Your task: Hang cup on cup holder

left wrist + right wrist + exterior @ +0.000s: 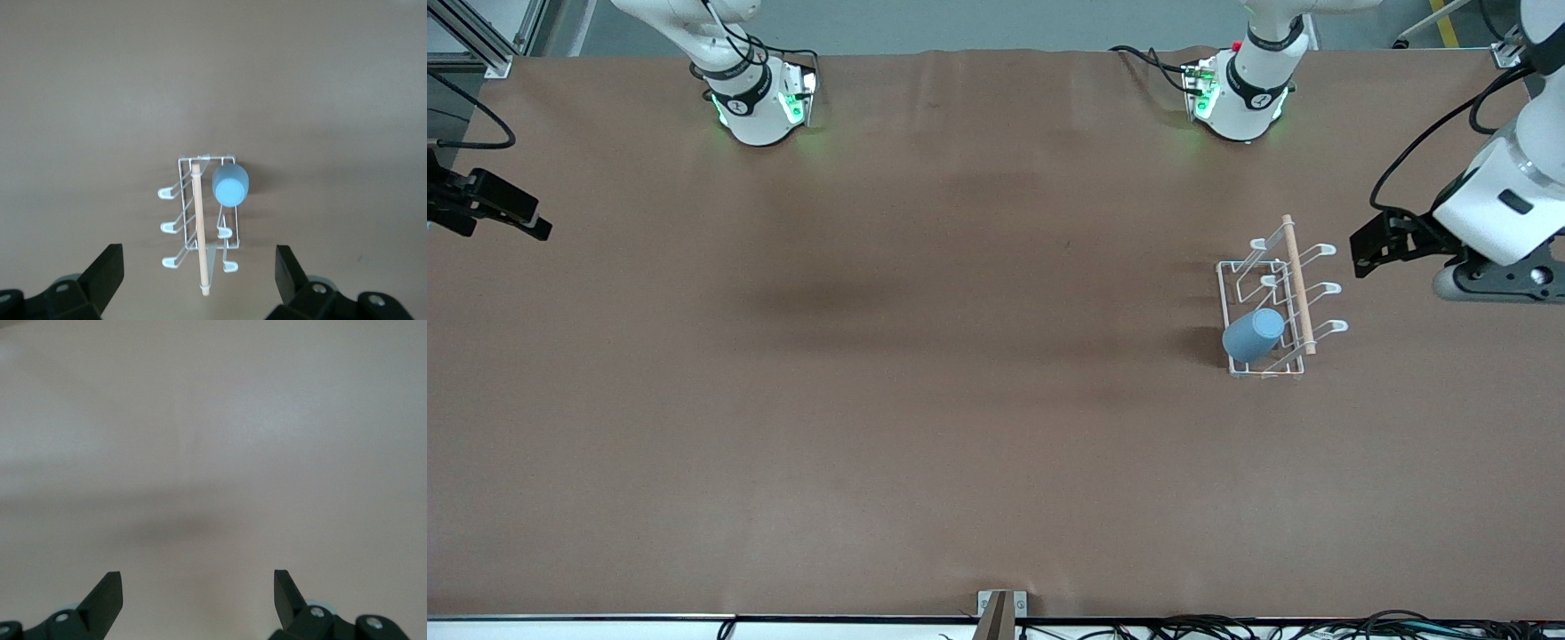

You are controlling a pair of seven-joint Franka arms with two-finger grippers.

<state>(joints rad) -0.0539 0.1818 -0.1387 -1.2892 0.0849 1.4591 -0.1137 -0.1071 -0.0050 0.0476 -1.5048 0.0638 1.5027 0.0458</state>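
Note:
The light blue cup (1254, 335) sits over a prong of the white wire cup holder (1296, 284), with its closed end pointing up and outward. That prong is on the rack's side toward the right arm's end, at the end nearest the front camera. The left wrist view shows the cup (230, 185) and the cup holder (197, 227) below my left gripper (200, 252). My left gripper (1362, 249) is open and empty, beside the rack toward the left arm's end of the table. My right gripper (535, 222) is open and empty at the right arm's end, and it waits there (198, 577).
The brown table (925, 373) carries only the rack and the cup. The two arm bases stand at the table's edge farthest from the front camera. A small bracket (1000, 604) sits at the nearest edge.

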